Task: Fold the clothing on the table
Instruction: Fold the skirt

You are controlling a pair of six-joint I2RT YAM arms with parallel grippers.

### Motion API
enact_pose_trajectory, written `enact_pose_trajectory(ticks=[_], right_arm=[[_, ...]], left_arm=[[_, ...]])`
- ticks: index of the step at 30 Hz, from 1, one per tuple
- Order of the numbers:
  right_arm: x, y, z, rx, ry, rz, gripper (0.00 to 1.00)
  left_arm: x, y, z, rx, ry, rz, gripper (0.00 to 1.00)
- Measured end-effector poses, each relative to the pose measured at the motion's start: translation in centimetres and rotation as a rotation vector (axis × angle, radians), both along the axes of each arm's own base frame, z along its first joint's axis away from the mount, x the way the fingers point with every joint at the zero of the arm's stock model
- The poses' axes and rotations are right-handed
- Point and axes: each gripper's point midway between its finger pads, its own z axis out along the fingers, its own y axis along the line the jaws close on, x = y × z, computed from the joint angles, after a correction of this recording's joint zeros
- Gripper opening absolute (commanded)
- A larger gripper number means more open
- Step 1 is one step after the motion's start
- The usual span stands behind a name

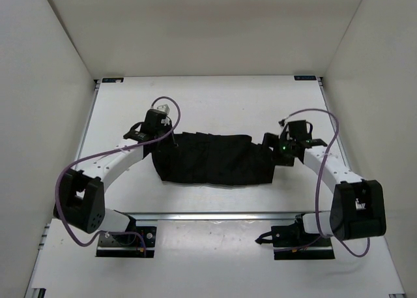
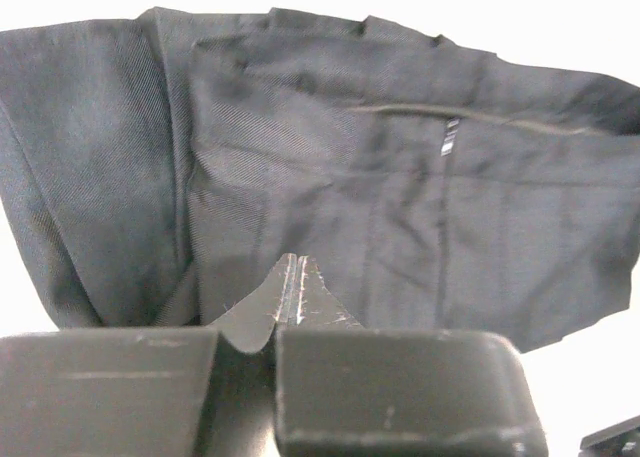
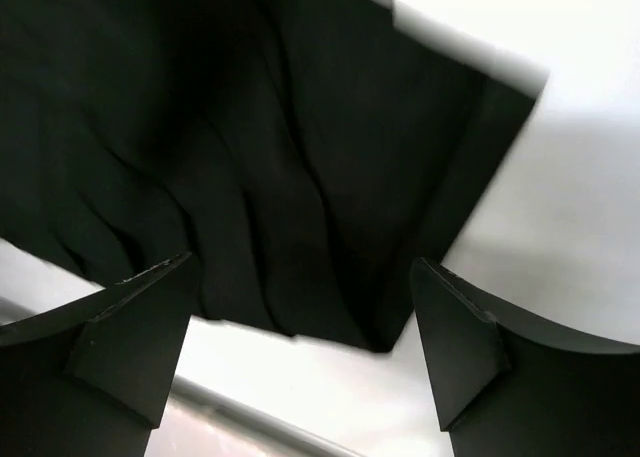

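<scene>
Fold judged midway: clothing (image 1: 212,160) laid flat on table (image 1: 215,102). Left gripper (image 2: 297,277) pressed together at left end, pinch not discerned; right gripper (image 3: 300,267) spread over right end. Fresh grasp judged needed.

Top view: bright, even overhead light, sharp, only a soft shadow under the clothing (image 1: 212,158). Left wrist: surface (image 2: 560,17) blown out to white, fabric weave crisp. Right wrist: dim, clothing edge smeared by motion blur, low detail in the blacks.
</scene>
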Motion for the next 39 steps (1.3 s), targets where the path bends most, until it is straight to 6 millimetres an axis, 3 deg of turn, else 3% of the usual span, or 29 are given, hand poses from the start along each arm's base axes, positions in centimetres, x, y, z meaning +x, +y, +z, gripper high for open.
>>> enact_pose_trajectory(ticks=[2,5,9,15,21,24,26,28,33,39], right_arm=[[-2.6,0.0,-2.0,0.006,0.072,-0.015,0.85],[-5.1,-0.1,-3.6,0.022,0.122,-0.04,0.85],[-6.0,0.0,-4.2,0.043,0.127,-0.072,0.84],[-5.2,0.2,-4.5,0.056,0.11,-0.085,0.79],[-4.3,0.6,-5.1,0.059,0.121,-0.08,0.56],[-4.1,0.6,-5.4,0.055,0.125,-0.077,0.37],[-4.1,0.5,-5.6,0.051,0.134,-0.077,0.15],[-4.1,0.4,-5.6,0.052,0.135,-0.08,0.0],[-2.6,-0.4,-4.5,0.052,0.101,-0.101,0.0],[2.2,-1.3,-0.4,0.028,-0.012,-0.084,0.0]], left_arm=[[-0.2,0.2,-1.3,0.022,0.029,-0.011,0.0],[-0.6,0.6,-3.6,0.055,0.09,-0.02,0.0],[-1.3,1.5,-5.8,0.098,0.161,-0.024,0.0],[-1.9,2.2,-6.8,0.125,0.204,-0.021,0.0],[-2.6,2.7,-7.4,0.14,0.228,-0.012,0.0],[-3.1,2.9,-7.9,0.149,0.244,-0.012,0.0],[-3.4,3.0,-8.2,0.155,0.254,-0.014,0.0],[-3.6,2.8,-8.7,0.161,0.268,-0.019,0.0],[-3.9,1.3,-9.4,0.151,0.277,-0.05,0.0],[-4.0,-2.8,-9.3,0.088,0.265,-0.124,0.0]])
